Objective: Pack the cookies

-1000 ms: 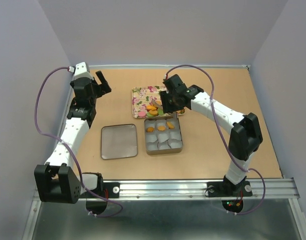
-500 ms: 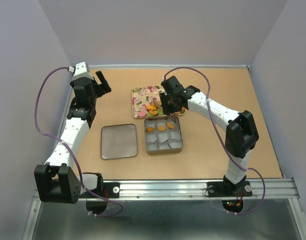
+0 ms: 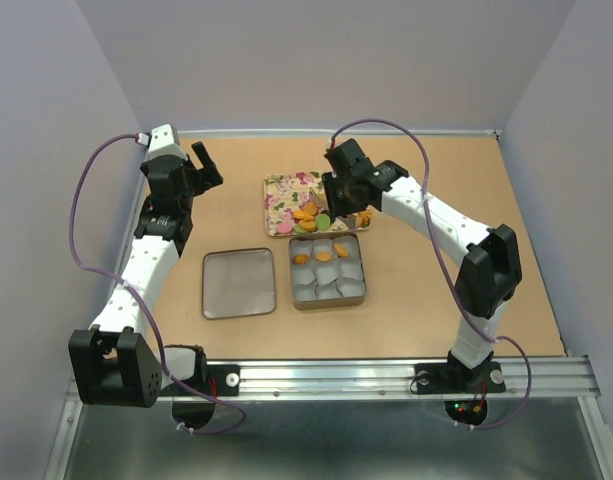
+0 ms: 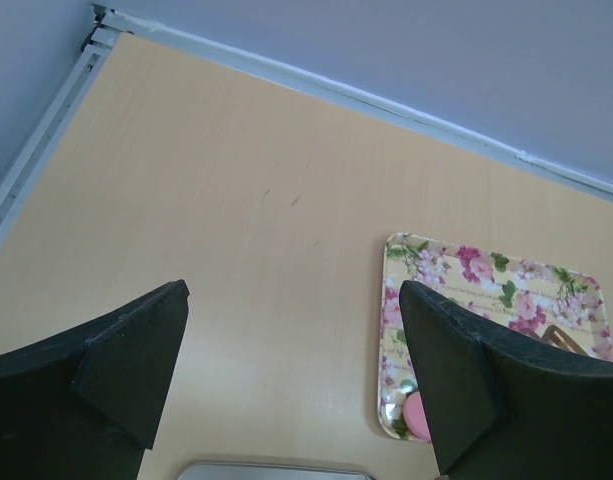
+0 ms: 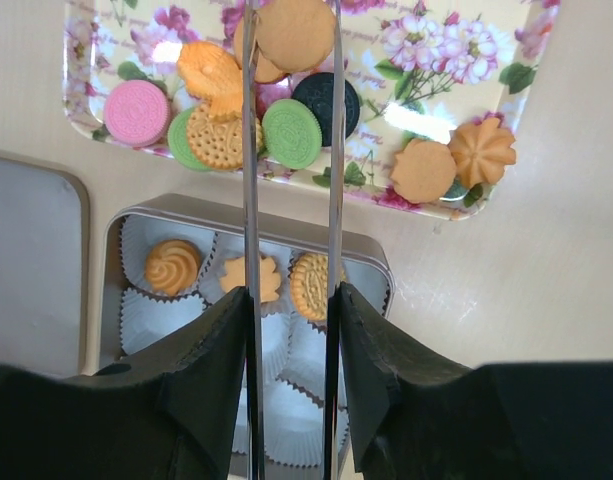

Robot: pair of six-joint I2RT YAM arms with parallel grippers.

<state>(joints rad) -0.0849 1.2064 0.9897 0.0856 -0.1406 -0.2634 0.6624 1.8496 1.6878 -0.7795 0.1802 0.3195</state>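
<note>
The cookies lie in a pile on a floral tray (image 5: pixel 466 60): pink (image 5: pixel 136 112), green (image 5: pixel 291 133), dark (image 5: pixel 324 97) and several orange ones (image 5: pixel 423 170). My right gripper (image 5: pixel 291 15) is shut on a round tan cookie (image 5: pixel 296 38), pinched between its long thin blades above the pile. In the top view it hangs over the tray's near edge (image 3: pixel 331 205). Three cookies (image 5: pixel 173 265) sit in the back row of paper cups in the open tin (image 3: pixel 358 292). The left gripper (image 3: pixel 201 160) is open and holds nothing, off to the tray's left (image 4: pixel 291 300).
The tin's lid (image 3: pixel 239 283) lies flat left of the tin. The tray (image 3: pixel 284 190) sits just behind the tin, almost touching it. Grey walls close in the table at the back and both sides.
The right gripper's blades closed on the round tan cookie, then the wrist pulled up and back a little over the tray. The left arm stayed still.
</note>
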